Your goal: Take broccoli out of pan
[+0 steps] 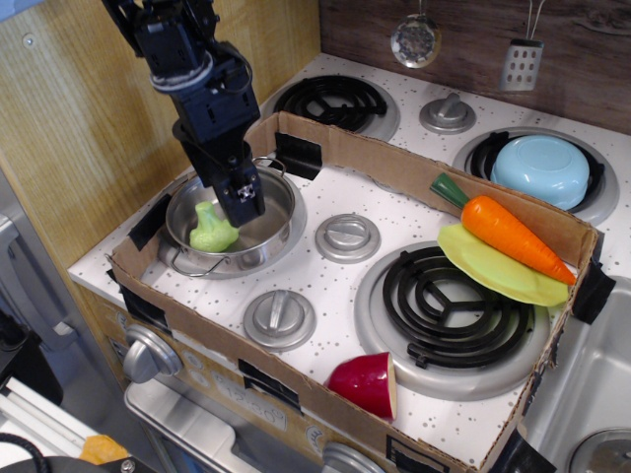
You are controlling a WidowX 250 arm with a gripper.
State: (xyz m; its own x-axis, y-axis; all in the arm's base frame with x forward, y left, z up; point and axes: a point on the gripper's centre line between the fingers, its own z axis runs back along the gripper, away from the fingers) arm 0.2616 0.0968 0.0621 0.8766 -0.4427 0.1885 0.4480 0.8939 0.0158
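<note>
A: Steel on the far left — the pan point(237, 227) sat inside the cardboard tray point(325, 148) on the toy stovetop, shiny, low-sided, wire loop handles showing.

B: And the broccoli point(211, 231) lay right there in it, pale lime green, on the pan's left side, head towards us, stalk pointing back.

A: The black gripper point(240, 201) hung over the pan, tips down inside the rim, just right of the broccoli's stalk. Near it, but I couldn't say it was touching.

B: Fingers?

A: Couldn't tell. From that angle they read as one dark block; no gap showed, and nothing was held in them.

B: Moving right: a grey knob point(346, 236) mid-tray, another knob point(279, 318) nearer the front edge.

A: Then the dark red cup point(366, 383), tipped on its side against the front cardboard wall.

B: Beside that, the big black coil burner point(449, 305), with the yellow-green plate point(493, 271) overlapping its far right edge.

A: And the orange carrot point(508, 236) rested across that plate, green top pointing back-left.

B: Out beyond the tray, upper right, a light-blue bowl point(541, 169) sat upside down on a rear burner.
</note>
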